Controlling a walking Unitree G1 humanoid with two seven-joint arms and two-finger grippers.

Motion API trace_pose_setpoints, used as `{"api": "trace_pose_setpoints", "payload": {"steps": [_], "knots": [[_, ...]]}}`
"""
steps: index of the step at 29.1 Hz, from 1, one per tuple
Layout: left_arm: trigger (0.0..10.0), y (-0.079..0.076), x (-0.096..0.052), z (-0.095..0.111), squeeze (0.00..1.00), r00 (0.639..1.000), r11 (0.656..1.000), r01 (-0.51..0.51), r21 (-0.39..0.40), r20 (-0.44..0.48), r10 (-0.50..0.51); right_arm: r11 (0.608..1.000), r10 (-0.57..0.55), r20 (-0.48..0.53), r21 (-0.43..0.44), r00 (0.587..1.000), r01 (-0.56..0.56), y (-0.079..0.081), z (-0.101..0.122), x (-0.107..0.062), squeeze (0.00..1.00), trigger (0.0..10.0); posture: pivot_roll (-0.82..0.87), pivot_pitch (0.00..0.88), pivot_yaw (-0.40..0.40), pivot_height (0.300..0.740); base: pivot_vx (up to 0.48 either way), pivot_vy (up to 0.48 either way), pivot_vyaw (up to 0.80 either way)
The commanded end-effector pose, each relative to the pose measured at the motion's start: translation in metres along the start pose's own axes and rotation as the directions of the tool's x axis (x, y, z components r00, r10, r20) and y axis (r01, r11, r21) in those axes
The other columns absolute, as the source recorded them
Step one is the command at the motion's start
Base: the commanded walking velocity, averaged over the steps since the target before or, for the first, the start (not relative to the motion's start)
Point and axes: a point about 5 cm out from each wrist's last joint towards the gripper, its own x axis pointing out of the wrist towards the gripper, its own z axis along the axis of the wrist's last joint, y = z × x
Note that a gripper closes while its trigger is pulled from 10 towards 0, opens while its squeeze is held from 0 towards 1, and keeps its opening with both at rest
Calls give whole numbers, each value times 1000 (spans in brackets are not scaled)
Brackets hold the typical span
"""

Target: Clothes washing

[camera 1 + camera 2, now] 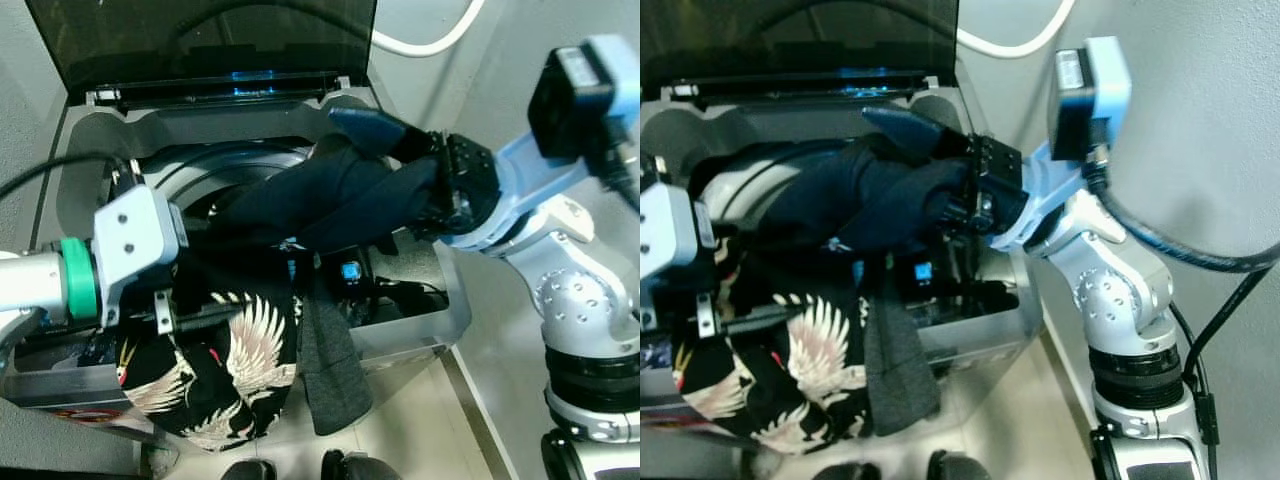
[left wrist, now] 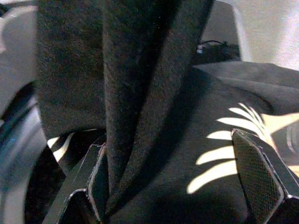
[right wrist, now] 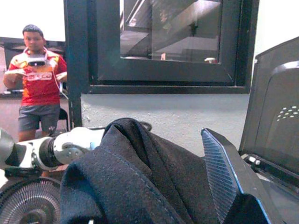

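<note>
Clothes lie heaped across the open mouth of the grey top-loading washing machine [image 1: 440,320], whose dark tinted lid [image 1: 200,45] stands raised at the back. A dark navy garment [image 1: 330,200] stretches over the drum opening toward the robot's right, where the right gripper [image 1: 425,185] has its long black fingers apart, with a bunched fold of it between them, above the machine's right rear edge; in the right wrist view the navy cloth fills the space beside one textured black finger [image 3: 219,172]. A black cloth printed with white cranes [image 1: 235,360] hangs over the machine's front edge, and a charcoal grey knitted piece [image 1: 330,370] drapes down beside it, on the robot's right of the crane print. The left gripper [image 1: 195,318] sits at the front left of the machine, its fingers standing apart with the hanging cloth between them; the left wrist view shows the grey fold running down against one finger [image 2: 96,182] while the other finger [image 2: 257,172] stands apart from it over the crane print. A white hose [image 1: 430,40] curves on the wall behind the lid. In the right wrist view a person in a red shirt [image 3: 37,79] stands in the background holding a device.
</note>
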Motion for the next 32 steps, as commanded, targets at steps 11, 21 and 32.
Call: {"api": "trace_pose_setpoints", "payload": {"steps": [11, 21, 32], "knots": [[10000, 2, -3, -48, 0, 969, 999, -47, -9, -242, 43, 962, -196, -208, -230, 958, 147, -21, -30, 0, 0, 10000, 100, 83, 38, 740, 0, 0, 0], [627, 29, 0, -33, 0, 980, 977, -190, -94, -77, 183, 945, -265, -120, -228, 957, 233, -30, -19, 7, 0, 10000, 92, 80, 38, 740, 0, 0, 0], [0, 31, 5, -31, 0, 985, 980, -174, -93, -36, 171, 939, -269, -111, -251, 957, 235, -32, -21, 9, 0, 10000, 87, 76, 41, 740, 0, 0, 0]]}}
